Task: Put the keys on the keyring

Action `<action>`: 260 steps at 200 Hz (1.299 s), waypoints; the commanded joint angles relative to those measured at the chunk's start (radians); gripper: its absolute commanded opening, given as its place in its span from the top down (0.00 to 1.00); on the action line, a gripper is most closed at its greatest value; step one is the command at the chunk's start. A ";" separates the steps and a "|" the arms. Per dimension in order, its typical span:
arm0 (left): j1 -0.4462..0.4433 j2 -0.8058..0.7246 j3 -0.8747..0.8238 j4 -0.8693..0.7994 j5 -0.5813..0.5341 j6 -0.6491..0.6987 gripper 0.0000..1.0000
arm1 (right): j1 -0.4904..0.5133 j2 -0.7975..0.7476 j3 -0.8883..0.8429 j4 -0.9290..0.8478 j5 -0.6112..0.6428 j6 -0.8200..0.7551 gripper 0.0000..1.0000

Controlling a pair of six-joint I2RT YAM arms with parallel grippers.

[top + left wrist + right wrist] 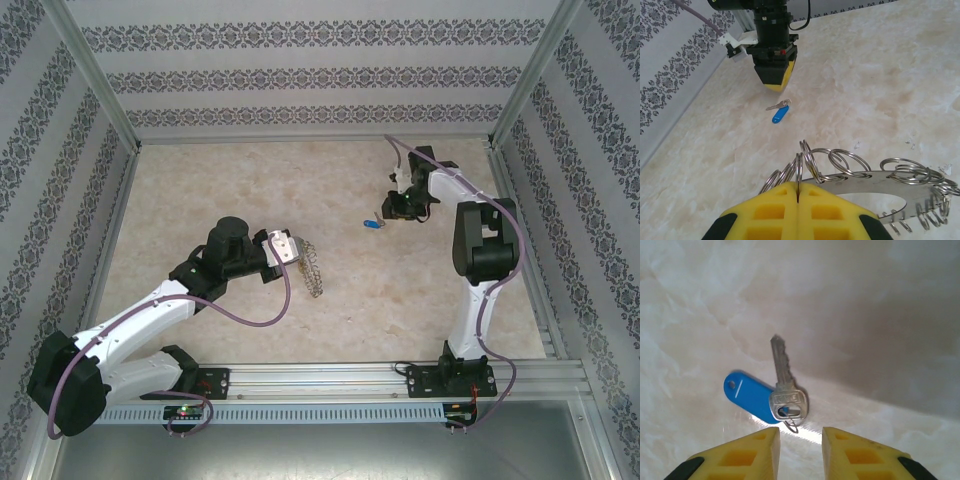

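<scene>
A metal key with a blue plastic tag lies flat on the marbled tabletop. My right gripper hovers just short of its head, jaws apart with nothing between them. From above, that key lies just left of the right gripper. The keyring, a flat grey metal ring fringed with many wire loops, hangs from my left gripper, which is shut on one upright loop. In the top view the keyring dangles from the left gripper at table centre-left. The left wrist view shows the key below the right gripper.
Patterned walls and aluminium posts enclose the table on three sides. A metal rail with both arm bases runs along the near edge. Bare tabletop lies between the two grippers.
</scene>
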 commanded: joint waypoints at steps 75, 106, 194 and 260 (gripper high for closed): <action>0.013 -0.012 0.021 0.044 0.026 -0.044 1.00 | 0.017 0.046 -0.002 -0.068 -0.024 -0.073 0.71; 0.014 -0.009 0.017 0.047 0.020 -0.049 1.00 | 0.057 0.058 0.023 -0.097 0.055 -0.068 0.71; 0.014 -0.007 0.000 0.052 0.010 -0.057 1.00 | 0.085 0.095 0.088 -0.126 0.117 -0.073 0.77; 0.016 -0.008 -0.001 0.047 0.010 -0.056 1.00 | 0.095 0.078 0.077 -0.109 0.081 -0.097 1.00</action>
